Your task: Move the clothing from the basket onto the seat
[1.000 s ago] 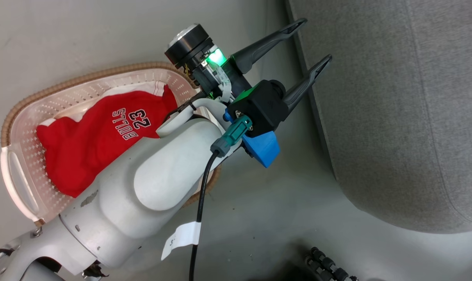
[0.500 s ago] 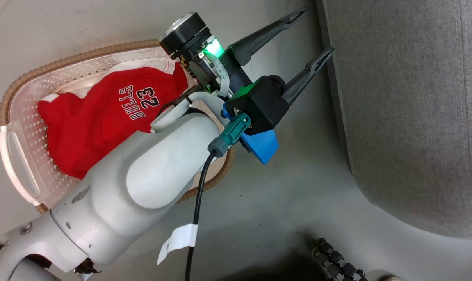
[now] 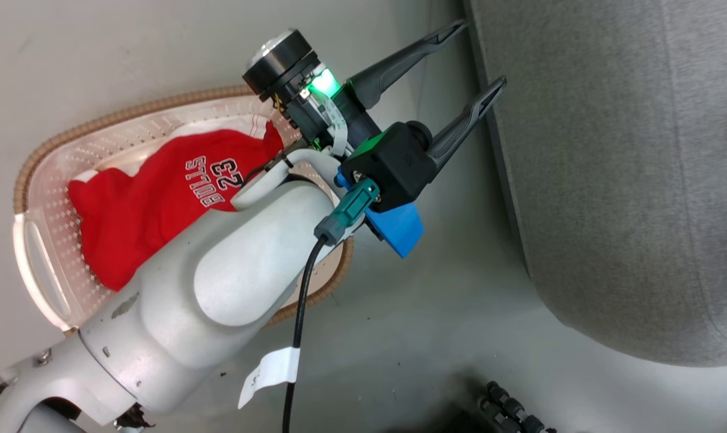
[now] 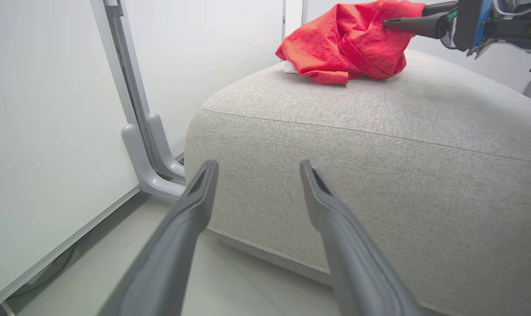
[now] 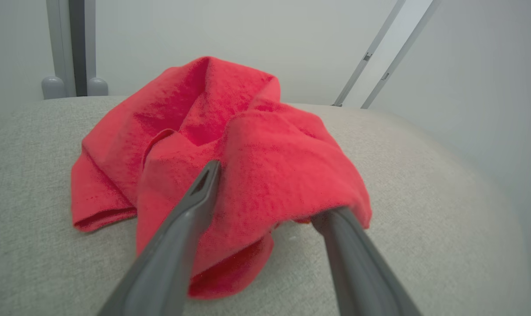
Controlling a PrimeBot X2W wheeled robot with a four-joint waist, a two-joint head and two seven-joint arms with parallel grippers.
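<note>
Head camera panned; left gripper (image 3: 480,54) unmoved, spread, empty beside seat (image 3: 610,180); right gripper (image 5: 269,193) spread, likely releasing red garment (image 5: 230,145) on seat. Next: left takes BULLS jersey (image 3: 159,204) from basket (image 3: 38,252).

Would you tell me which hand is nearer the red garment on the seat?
Right: the right hand touches the garment; the left hand hangs low beside the seat, apart.
</note>
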